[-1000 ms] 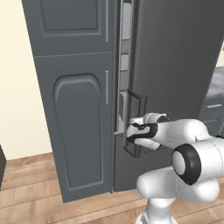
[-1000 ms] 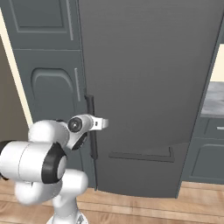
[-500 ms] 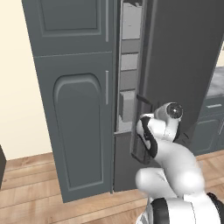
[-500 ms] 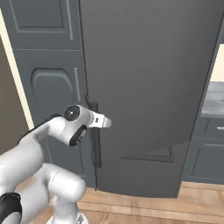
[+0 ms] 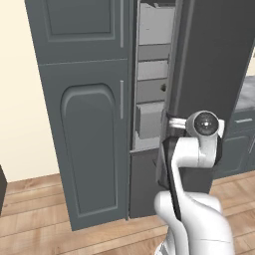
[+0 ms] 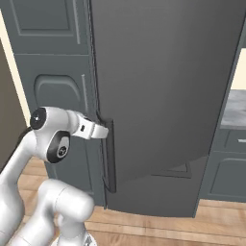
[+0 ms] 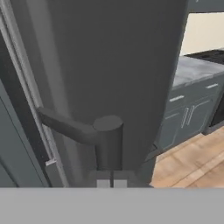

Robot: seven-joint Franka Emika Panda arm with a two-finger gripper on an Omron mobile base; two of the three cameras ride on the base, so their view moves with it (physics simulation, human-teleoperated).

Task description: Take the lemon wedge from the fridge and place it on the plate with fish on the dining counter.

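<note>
Fridge (image 6: 158, 86) door, partly opened.
Gripper (image 7: 111, 183) is seen closed at bar handle (image 6: 109, 158), nothing held. Lemon wedge unlocated among inner shelves (image 5: 152, 74). Risk judged: door stalled narrow, reach blocked if fingers slip.

Flat, even rendered light, soft faint shadows, no glare; hand view coarse and slightly blurred.

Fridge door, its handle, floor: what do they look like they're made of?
Fridge door: smooth dark grey, likely painted metal; flat, faint sheen, no panelling. Handle: darker matte bar, metal or plastic, can't tell. Floor: wood planks; tan boards with visible seams.
</note>
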